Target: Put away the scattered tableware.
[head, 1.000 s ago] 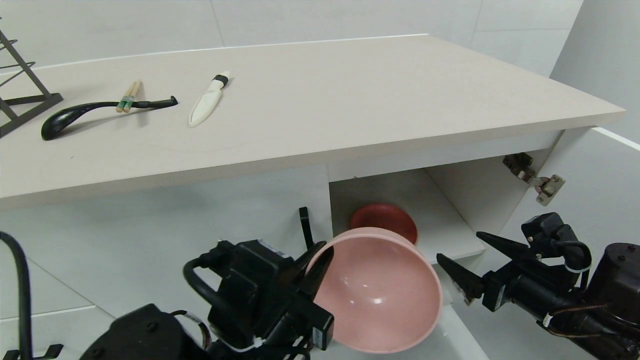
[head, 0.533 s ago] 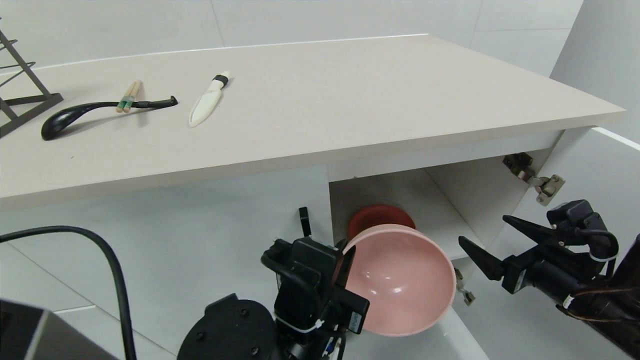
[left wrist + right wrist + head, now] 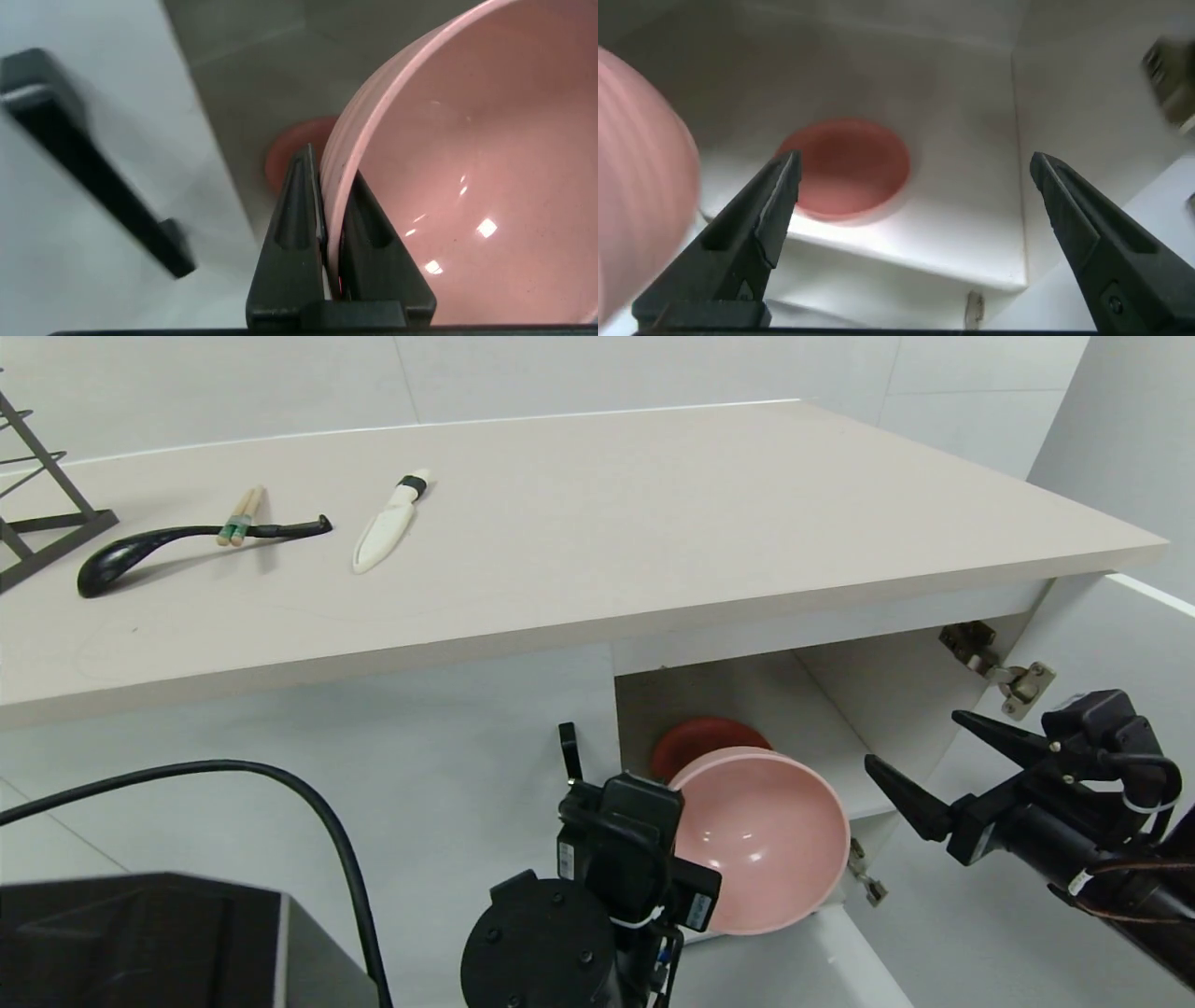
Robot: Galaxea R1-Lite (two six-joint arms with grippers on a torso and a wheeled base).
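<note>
The left gripper [image 3: 327,210] is clamped on the rim of the pink bowl [image 3: 761,840], one finger inside the wall and one outside. The bowl hangs tilted at the mouth of the open cupboard [image 3: 896,691] under the counter [image 3: 653,523], its far rim overlapping the red dish [image 3: 705,737] that sits on the shelf [image 3: 864,793]. The right gripper [image 3: 913,739] stands with fingers spread and nothing between them, just beside the opening on the door [image 3: 1120,635] side.

Assessment: the step in hand is setting the bowl on the shelf. The bowl should be levelled before it goes in, kept under the counter's lower edge, and lowered beside or onto the red dish rather than pushed against it. The rim pinch is narrow, so a slow approach is advised, letting go only once the base rests on the shelf. The ladle [image 3: 140,546], chopsticks [image 3: 240,515] and knife [image 3: 387,523] lie on the counter, not yet put away.

Change noted: over the last second the left arm has carried the bowl forward and slightly down at the cupboard mouth. The right gripper has drawn back toward the door, fingers spread throughout. The counter items have not moved.
</note>
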